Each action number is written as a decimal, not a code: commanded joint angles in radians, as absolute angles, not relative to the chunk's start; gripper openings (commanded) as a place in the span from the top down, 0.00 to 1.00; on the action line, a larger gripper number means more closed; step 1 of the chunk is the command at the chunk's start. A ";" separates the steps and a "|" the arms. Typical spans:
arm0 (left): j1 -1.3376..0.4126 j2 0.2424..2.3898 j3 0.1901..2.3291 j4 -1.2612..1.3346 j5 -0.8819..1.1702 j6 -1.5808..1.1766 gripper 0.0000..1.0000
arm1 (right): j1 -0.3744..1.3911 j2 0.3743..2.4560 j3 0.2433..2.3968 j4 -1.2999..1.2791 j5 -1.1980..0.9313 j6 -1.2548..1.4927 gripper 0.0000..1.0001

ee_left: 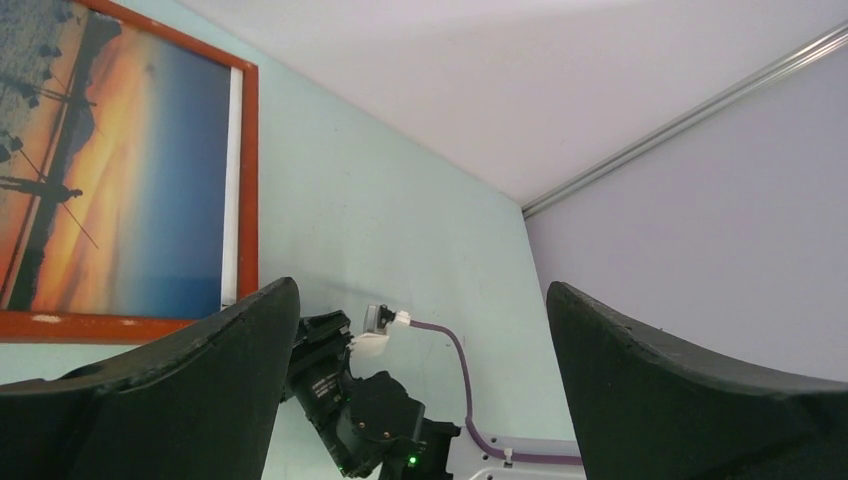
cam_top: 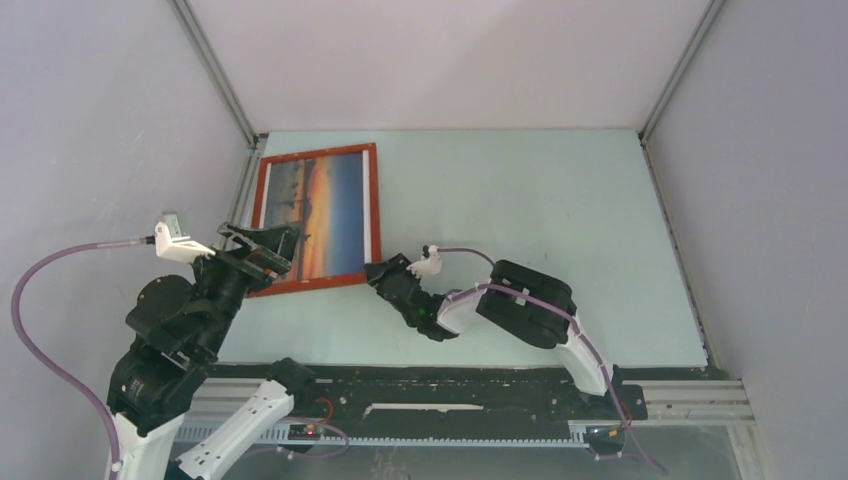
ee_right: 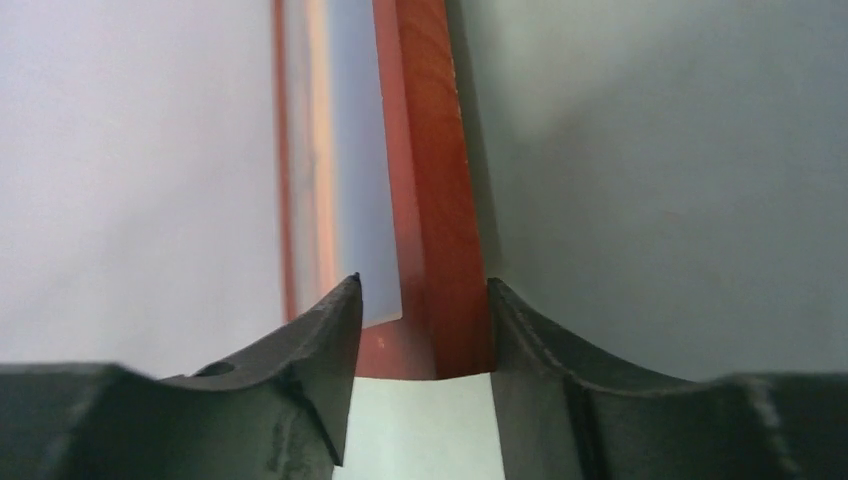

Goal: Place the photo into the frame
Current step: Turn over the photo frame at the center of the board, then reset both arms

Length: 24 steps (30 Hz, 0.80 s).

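Observation:
The photo, an orange sunset over blue water, lies inside the reddish-brown frame at the table's back left. My right gripper is at the frame's near right corner. In the right wrist view the frame's right rail runs between its open jaws. One finger is over the photo's edge with a gap to the rail, and the other is close against the rail's outer side. My left gripper hovers wide open and empty over the frame's near left part. In its own view are the photo and the frame.
The pale green table is walled on three sides, with metal corner posts at the back. The right arm's wrist and its purple cable lie to the right of the frame. A black rail runs along the near edge.

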<state>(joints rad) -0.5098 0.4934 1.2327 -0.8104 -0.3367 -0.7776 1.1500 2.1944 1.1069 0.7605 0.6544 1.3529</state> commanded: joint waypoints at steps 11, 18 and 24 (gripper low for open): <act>-0.508 0.468 1.204 -0.759 -0.403 -0.761 0.00 | 1.140 1.853 1.116 0.055 0.596 1.360 0.00; -0.508 0.461 1.187 -0.698 -0.358 -0.716 0.00 | 1.185 1.486 1.000 -0.136 0.736 0.988 0.02; -0.508 0.416 1.161 -0.604 -0.350 -0.629 0.00 | 1.184 1.068 0.990 -0.344 0.812 0.603 0.00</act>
